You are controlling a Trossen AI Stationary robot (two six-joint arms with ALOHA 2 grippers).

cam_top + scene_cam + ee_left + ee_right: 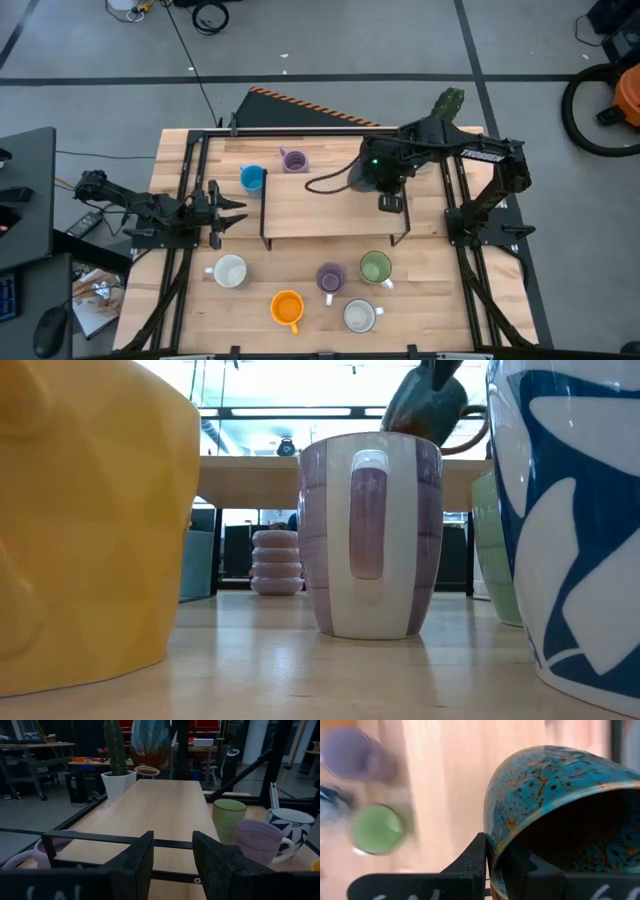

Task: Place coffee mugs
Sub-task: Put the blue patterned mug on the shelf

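Note:
My right gripper (380, 186) hangs over the raised wooden shelf (330, 210), shut on a dark mug (545, 785) with a teal, rust-speckled glaze. The same mug shows high in the low view (425, 405). My left gripper (234, 212) waits open at the shelf's left end, touching nothing. On the near table stand a white mug (230, 271), an orange mug (287, 307), a lavender mug (331, 277), a green mug (375, 266) and a white mug with blue pattern (360, 316). A blue mug (252, 178) stands beside the shelf's left end and a second lavender mug (294, 160) beyond the shelf. My right gripper holds the dark mug by its rim (495, 851), with one finger (520, 870) inside the mouth and the other finger (477, 862) outside against the wall. The mug is tilted, its mouth turned sideways toward the wrist camera. It looks lifted above the shelf top.
A white faceted planter with a green cactus (117, 780) stands at the table's far right corner. The shelf rests on thin black legs (263, 215), and black frame rails (190, 190) run along both table sides. The shelf top (165, 810) is bare wood.

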